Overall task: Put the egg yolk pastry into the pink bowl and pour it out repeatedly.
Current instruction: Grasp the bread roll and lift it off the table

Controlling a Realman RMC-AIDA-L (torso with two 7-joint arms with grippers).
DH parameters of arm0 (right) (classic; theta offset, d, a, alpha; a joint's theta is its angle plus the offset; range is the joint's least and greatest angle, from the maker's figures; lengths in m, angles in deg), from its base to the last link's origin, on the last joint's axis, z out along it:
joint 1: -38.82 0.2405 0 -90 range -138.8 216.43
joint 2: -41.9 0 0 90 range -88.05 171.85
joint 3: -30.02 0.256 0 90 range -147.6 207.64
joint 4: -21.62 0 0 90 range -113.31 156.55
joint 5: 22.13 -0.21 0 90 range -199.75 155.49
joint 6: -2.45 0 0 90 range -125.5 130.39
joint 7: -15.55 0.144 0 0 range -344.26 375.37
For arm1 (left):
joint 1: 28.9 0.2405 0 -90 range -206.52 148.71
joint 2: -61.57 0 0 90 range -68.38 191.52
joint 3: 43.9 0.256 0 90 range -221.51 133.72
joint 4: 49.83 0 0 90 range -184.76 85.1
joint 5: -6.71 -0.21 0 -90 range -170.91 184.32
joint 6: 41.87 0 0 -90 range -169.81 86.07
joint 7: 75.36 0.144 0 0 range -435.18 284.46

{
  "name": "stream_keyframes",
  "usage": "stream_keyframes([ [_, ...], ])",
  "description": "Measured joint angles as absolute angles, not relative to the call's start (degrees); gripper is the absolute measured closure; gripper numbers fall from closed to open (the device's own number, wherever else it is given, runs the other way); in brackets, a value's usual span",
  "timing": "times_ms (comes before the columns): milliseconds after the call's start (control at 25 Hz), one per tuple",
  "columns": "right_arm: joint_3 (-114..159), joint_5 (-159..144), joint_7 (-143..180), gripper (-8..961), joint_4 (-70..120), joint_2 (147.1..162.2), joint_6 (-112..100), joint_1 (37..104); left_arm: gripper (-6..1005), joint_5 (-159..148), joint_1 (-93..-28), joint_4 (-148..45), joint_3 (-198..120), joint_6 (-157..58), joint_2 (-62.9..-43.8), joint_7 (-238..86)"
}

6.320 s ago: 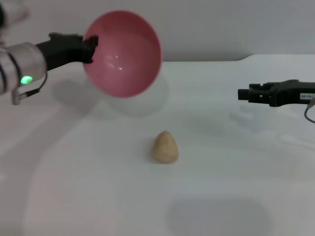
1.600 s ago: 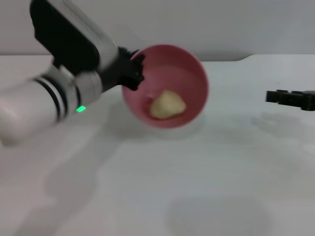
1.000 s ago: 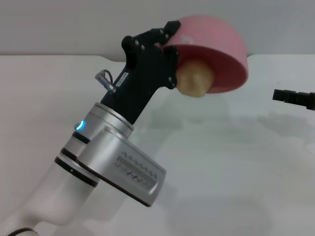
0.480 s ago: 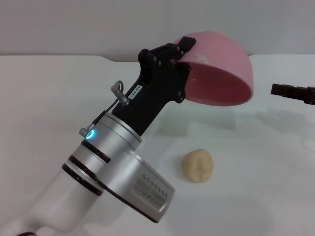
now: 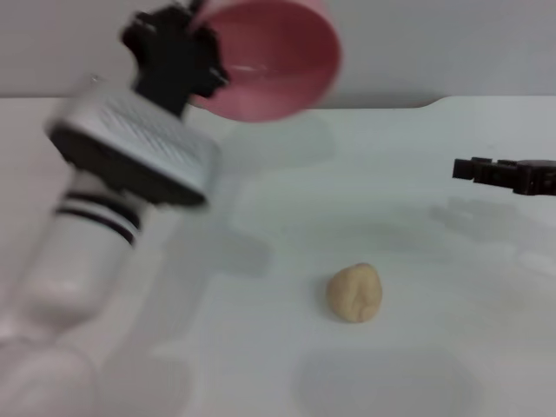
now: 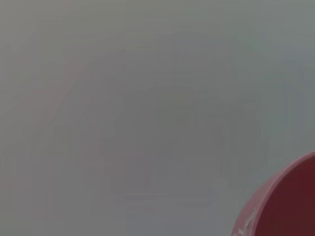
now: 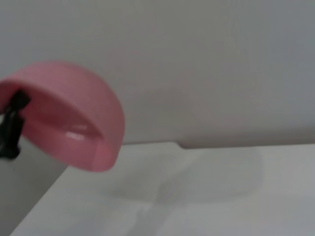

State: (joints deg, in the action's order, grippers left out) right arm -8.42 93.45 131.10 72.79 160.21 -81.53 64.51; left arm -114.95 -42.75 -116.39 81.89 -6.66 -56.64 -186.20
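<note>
The pink bowl (image 5: 274, 61) is held high over the back of the table, tipped so its empty hollow faces forward. My left gripper (image 5: 198, 54) is shut on its rim at the left side. The bowl's edge also shows in the left wrist view (image 6: 288, 206), and in the right wrist view the bowl (image 7: 69, 115) appears with a black left finger (image 7: 12, 125) clamped on its rim. The egg yolk pastry (image 5: 354, 293), a small beige lump, lies on the white table (image 5: 261, 347) in front, below and right of the bowl. My right gripper (image 5: 465, 168) hovers at the right edge, away from both.
The left arm's silver and white body (image 5: 113, 200) fills the left side of the head view above the table. A pale wall stands behind the table's back edge.
The left arm has swung up and to the left, turning the empty bowl's hollow forward. The pastry rests where it landed. The right gripper has edged slightly left.
</note>
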Motion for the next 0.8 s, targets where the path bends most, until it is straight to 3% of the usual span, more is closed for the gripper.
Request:
stream_keyframes([
  [40, -9.1, 93.5, 131.1, 491, 72.7, 160.21, -81.5, 64.7, 1000, -114.9, -42.8, -116.4, 81.9, -6.7, -56.64, -186.2],
  [200, -11.6, 93.7, 131.0, 490, 72.2, 160.21, -81.1, 65.6, 1000, -109.6, -42.7, -123.1, 61.1, -39.4, -56.7, -188.2],
  [480, -14.3, 93.9, 129.6, 490, 72.2, 160.2, -80.9, 66.3, 1001, -115.6, -55.5, -117.6, 29.5, -98.0, -55.79, -201.3],
  [800, -23.4, 95.1, 129.7, 488, 70.7, 160.37, -76.9, 68.3, 1001, -141.1, -59.6, -123.9, 25.2, -123.9, -56.05, -218.5],
])
